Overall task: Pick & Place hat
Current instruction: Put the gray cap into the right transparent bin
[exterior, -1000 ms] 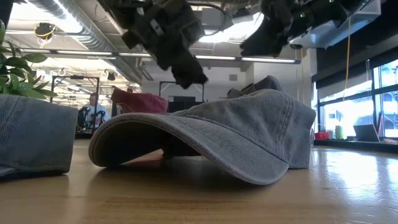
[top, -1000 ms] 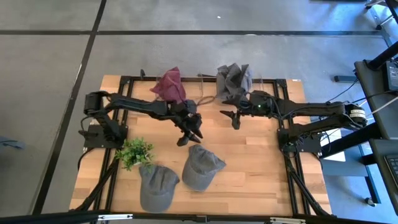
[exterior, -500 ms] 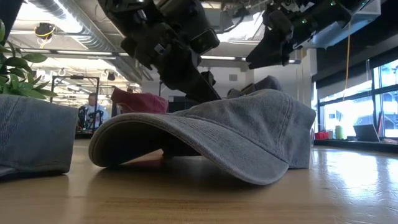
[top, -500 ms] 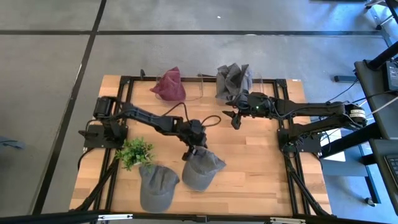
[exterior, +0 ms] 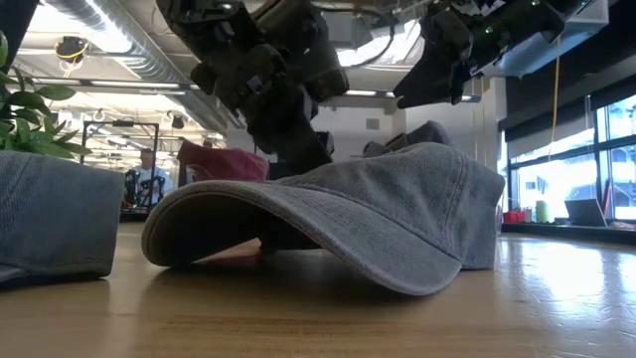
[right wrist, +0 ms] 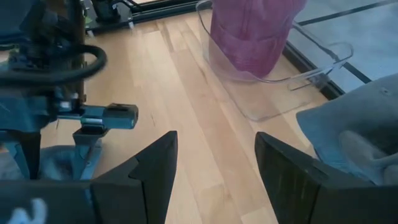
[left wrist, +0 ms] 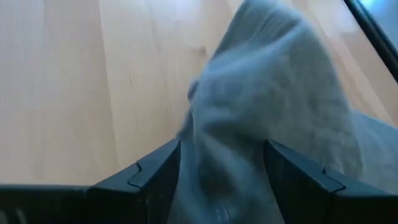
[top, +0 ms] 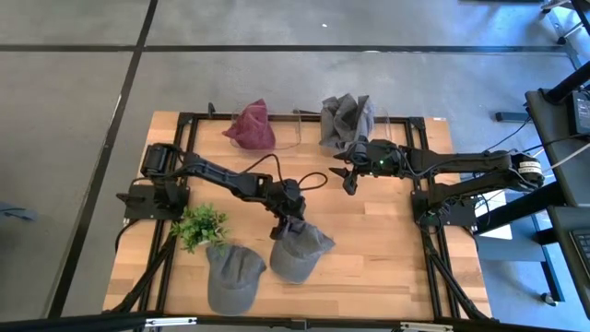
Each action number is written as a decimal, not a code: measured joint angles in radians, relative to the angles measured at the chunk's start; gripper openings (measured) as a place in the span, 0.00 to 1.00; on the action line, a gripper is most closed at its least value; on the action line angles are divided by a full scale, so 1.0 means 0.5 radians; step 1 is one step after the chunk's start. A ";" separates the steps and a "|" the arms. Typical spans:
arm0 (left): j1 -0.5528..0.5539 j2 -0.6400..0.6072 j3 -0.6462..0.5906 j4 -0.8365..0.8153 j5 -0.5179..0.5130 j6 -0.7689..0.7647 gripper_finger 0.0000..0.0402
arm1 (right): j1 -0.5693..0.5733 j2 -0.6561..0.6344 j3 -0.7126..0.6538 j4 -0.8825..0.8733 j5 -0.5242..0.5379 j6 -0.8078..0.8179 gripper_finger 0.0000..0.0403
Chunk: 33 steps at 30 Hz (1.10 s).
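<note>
Left gripper, jaws spread, straddles the grey cap crown's far edge (right gripper, open, waits far-right).

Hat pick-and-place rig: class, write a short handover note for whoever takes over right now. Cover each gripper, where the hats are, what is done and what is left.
Left gripper: open, down at the grey cap near the table's middle, fingers either side of its fabric, not closed on it.
Right gripper: open, empty, waiting above the table's far right.
Hats: second grey cap at the front by the plant; maroon hat and grey hat at the far edge on the clear stand.
Done: approach to the cap.
Left: close, lift, place.
</note>
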 joint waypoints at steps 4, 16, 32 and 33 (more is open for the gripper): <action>0.006 0.024 -0.001 -0.010 0.012 -0.127 0.56 | 0.002 0.000 0.000 -0.016 0.001 -0.002 0.54; 0.053 0.023 -0.001 -0.020 -0.088 -0.115 0.45 | 0.002 0.000 0.000 -0.087 0.001 -0.006 0.54; 0.075 0.015 -0.001 -0.022 -0.107 -0.150 0.02 | 0.002 0.000 0.000 -0.085 -0.033 0.334 0.54; 0.088 0.006 -0.001 -0.022 -0.117 -0.136 0.02 | 0.002 0.000 0.000 -0.081 -0.043 0.410 0.54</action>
